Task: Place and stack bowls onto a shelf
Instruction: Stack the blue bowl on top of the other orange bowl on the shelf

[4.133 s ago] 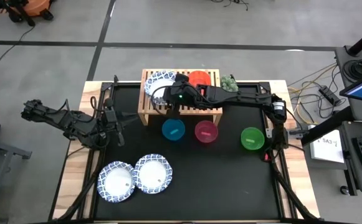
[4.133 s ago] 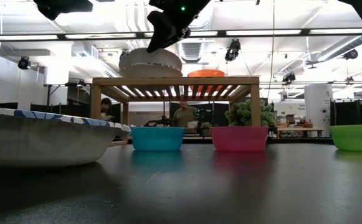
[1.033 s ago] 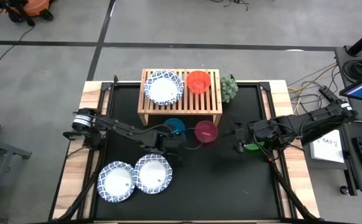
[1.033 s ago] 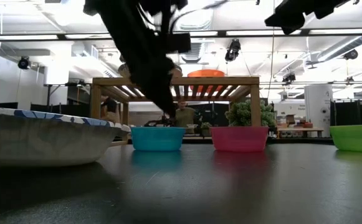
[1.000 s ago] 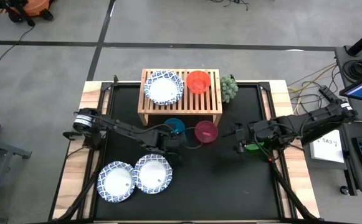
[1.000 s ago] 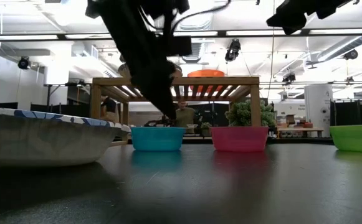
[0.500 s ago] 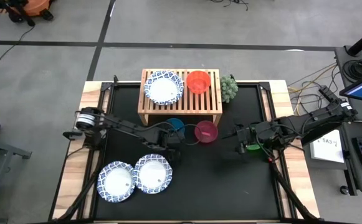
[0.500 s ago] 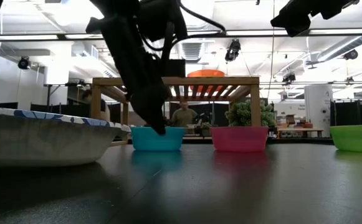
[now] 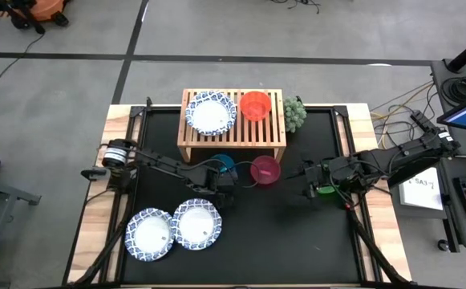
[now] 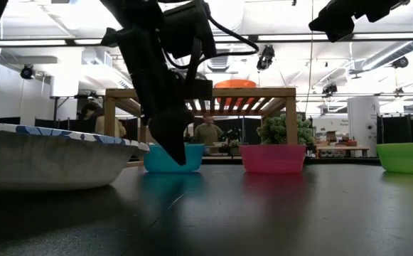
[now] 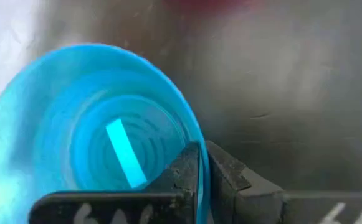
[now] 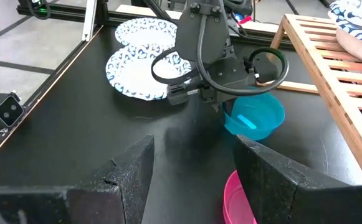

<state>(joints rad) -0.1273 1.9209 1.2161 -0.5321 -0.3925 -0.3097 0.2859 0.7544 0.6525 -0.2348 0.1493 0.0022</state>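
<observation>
The teal bowl (image 9: 224, 162) stands on the black mat in front of the shelf (image 9: 233, 141), beside the magenta bowl (image 9: 265, 170). My left gripper (image 9: 226, 177) is down at the teal bowl's near side and shut on its rim. My right gripper (image 12: 193, 180) hangs open above the mat right of the magenta bowl, with nothing between its fingers. The green bowl (image 9: 326, 190) shows partly under the right arm. On the shelf's slatted top rest a white blue-rimmed bowl (image 9: 210, 113) and the red bowl (image 9: 256, 105). Two more white bowls (image 9: 150, 235) (image 9: 197, 224) lie at the near left. My left gripper pinches the teal bowl's rim (image 11: 195, 138) on its near side, one finger (image 11: 185, 169) inside the bowl and the other (image 11: 229, 177) outside the wall. The fingers come steeply from above, slanting in from the table's left. The bowl's base is on the mat (image 10: 165, 168).
A bumpy green artichoke-like object (image 9: 295, 112) sits at the shelf's right end. The shelf's legs stand right behind the teal and magenta bowls. Bare black mat (image 9: 281, 241) lies at the near middle and right. Wooden table edges frame the mat.
My left gripper has come down and a little toward the near edge, from above the teal bowl onto its near rim, which now sits between its fingers. The bowl stays on the mat.
</observation>
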